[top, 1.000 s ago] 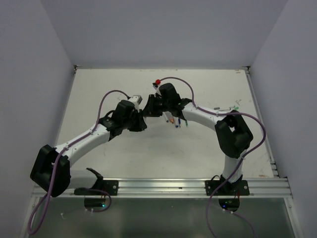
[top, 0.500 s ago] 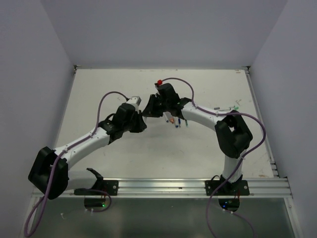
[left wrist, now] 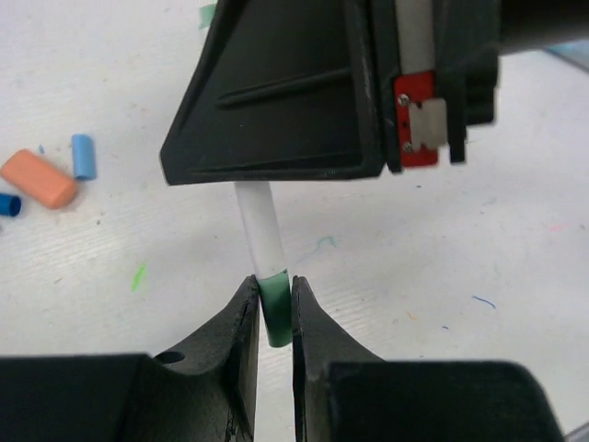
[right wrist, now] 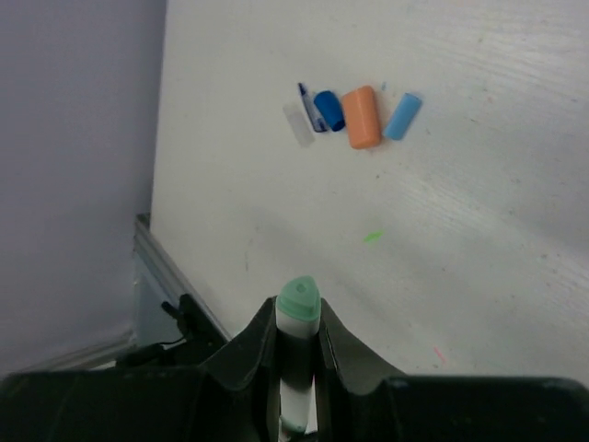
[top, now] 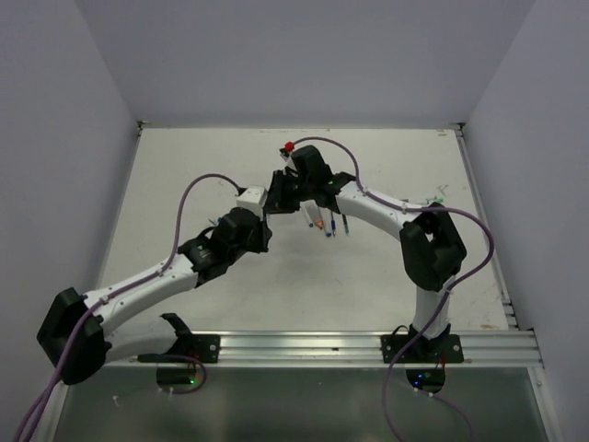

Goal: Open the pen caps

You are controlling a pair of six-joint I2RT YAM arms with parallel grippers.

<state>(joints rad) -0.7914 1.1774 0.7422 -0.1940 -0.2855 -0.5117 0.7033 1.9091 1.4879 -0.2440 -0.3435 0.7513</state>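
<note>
Between my two sets of fingertips, above the far middle of the white table (left wrist: 515, 230), hangs the thin white-barrelled marker pen (left wrist: 259, 226). Its dark green plastic cap (left wrist: 275, 318) points toward my left wrist. My left gripper (left wrist: 273, 287) is pinched onto that green cap alone, low on the coloured part, so that a pull should take the cap and not the barrel.

My right gripper (right wrist: 297, 318) is clamped across the barrel further along. The pen's other end, a pale green rounded tip (right wrist: 298, 296), pokes out past its fingers. I judge this grip is the anchor: one hand fixes the body while the other draws straight away along the pen's axis. The two grips sit close together, which keeps the thin barrel from bending.

Off to the side on the table lie loose pieces that look already removed: an orange plastic cap (right wrist: 363, 117), a light blue cap (right wrist: 402, 116), a dark blue cap (right wrist: 329, 110) and a pale translucent one (right wrist: 298, 124). They lie grouped well apart from the pull line.
</note>
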